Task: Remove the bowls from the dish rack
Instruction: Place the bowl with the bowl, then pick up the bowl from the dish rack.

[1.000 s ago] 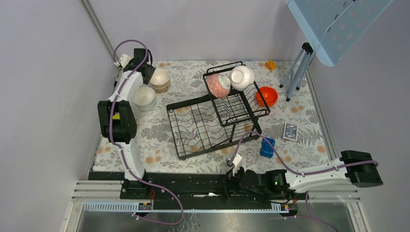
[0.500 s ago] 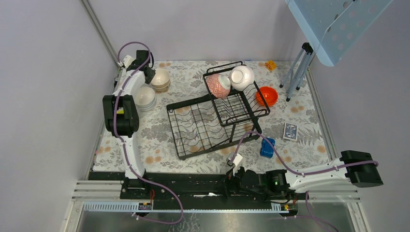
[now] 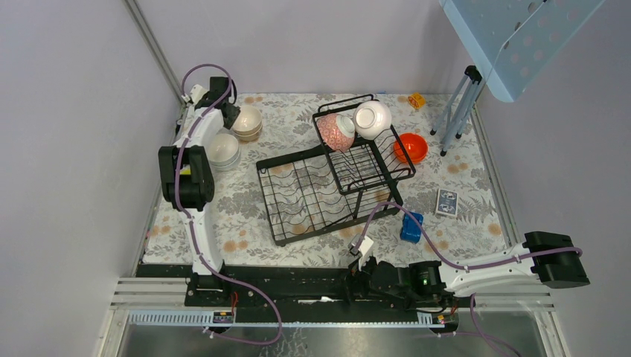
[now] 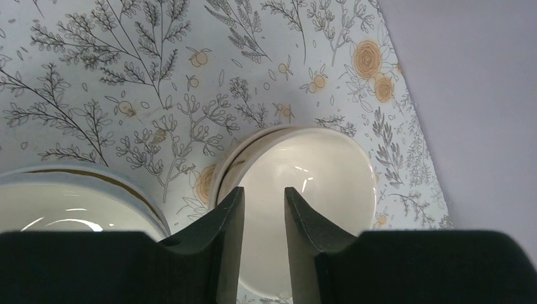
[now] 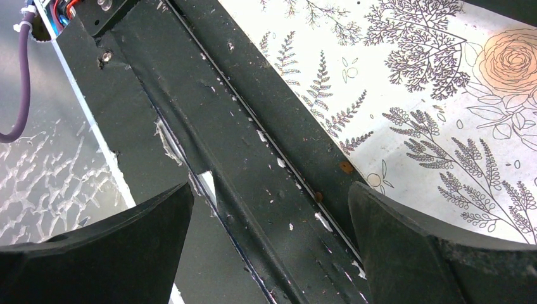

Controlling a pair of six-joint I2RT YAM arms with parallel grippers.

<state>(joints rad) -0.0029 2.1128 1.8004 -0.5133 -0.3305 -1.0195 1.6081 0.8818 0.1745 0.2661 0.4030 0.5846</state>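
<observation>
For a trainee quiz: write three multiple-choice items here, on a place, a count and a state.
1. Where is the orange-red bowl? A: on the table, right of the dish rack. B: in its lower tray. C: on a left stack.
2. How many bowls lie in the upper basket? A: none. B: four. C: two.
3. The right gripper is: A: shut on a bowl. B: open, empty. C: shut on a card.
Key: A, it sits beside the rack; C, a pink-patterned bowl and a white bowl; B, jaws wide apart, nothing between.
</observation>
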